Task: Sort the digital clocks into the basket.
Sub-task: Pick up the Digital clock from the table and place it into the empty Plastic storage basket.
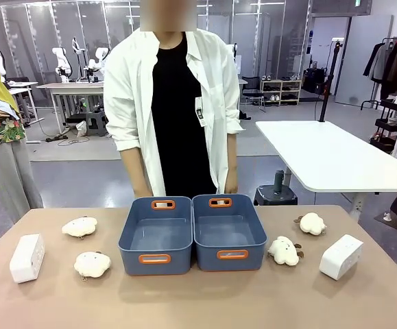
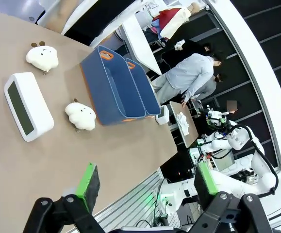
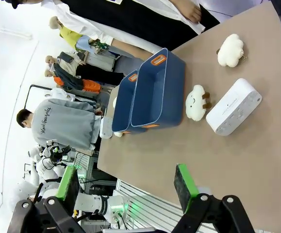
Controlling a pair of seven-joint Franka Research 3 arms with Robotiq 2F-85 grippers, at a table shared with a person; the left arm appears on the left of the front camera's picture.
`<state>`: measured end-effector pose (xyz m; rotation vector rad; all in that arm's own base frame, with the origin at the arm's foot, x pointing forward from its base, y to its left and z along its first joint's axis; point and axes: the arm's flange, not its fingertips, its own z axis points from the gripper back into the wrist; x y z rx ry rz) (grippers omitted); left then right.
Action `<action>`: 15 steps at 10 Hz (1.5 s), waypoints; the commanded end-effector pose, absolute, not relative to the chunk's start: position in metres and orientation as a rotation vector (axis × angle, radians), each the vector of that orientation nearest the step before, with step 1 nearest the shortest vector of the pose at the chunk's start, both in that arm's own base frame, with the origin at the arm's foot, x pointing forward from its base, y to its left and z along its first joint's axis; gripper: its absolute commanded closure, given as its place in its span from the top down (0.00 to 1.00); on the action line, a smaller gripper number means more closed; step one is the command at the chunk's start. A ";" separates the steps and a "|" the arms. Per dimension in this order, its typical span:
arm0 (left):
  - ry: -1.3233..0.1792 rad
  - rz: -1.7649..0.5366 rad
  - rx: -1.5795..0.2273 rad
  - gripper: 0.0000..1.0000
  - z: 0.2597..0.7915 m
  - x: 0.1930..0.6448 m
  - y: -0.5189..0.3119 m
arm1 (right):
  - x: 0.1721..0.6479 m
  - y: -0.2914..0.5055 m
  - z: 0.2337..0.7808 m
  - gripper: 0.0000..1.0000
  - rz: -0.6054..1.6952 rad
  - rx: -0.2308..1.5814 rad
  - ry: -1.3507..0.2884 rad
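Two white digital clocks lie on the tan table, one at the left end (image 1: 27, 258) and one at the right end (image 1: 340, 256). Two identical blue baskets with orange handle slots stand side by side in the middle, the left one (image 1: 131, 258) and the right one (image 1: 254, 253), both empty. My left gripper (image 2: 147, 179) hangs open above the table's near edge, well short of the left clock (image 2: 27, 106). My right gripper (image 3: 126, 184) is open too, off the near edge and apart from the right clock (image 3: 234, 107).
Fluffy cream cloud plushes lie around the baskets: two on the left (image 1: 79, 227) (image 1: 92, 264) and two on the right (image 1: 312, 223) (image 1: 284, 250). A person in a white shirt (image 1: 174, 103) stands at the far edge behind the baskets, hands down.
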<state>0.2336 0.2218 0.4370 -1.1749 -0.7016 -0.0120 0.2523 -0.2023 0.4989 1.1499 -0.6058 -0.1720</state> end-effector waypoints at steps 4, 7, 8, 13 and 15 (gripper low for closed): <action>-0.721 -0.028 -1.188 1.00 0.439 0.232 0.225 | 0.249 -0.203 0.501 1.00 -0.161 1.157 -0.617; -0.721 -0.028 -1.188 1.00 0.439 0.232 0.225 | 0.249 -0.203 0.501 1.00 -0.161 1.157 -0.617; -0.721 -0.028 -1.188 1.00 0.439 0.232 0.225 | 0.249 -0.203 0.501 1.00 -0.161 1.157 -0.617; -0.721 -0.028 -1.188 1.00 0.439 0.232 0.225 | 0.249 -0.203 0.501 1.00 -0.161 1.157 -0.617; -0.721 -0.028 -1.188 1.00 0.439 0.232 0.225 | 0.249 -0.203 0.501 1.00 -0.161 1.157 -0.617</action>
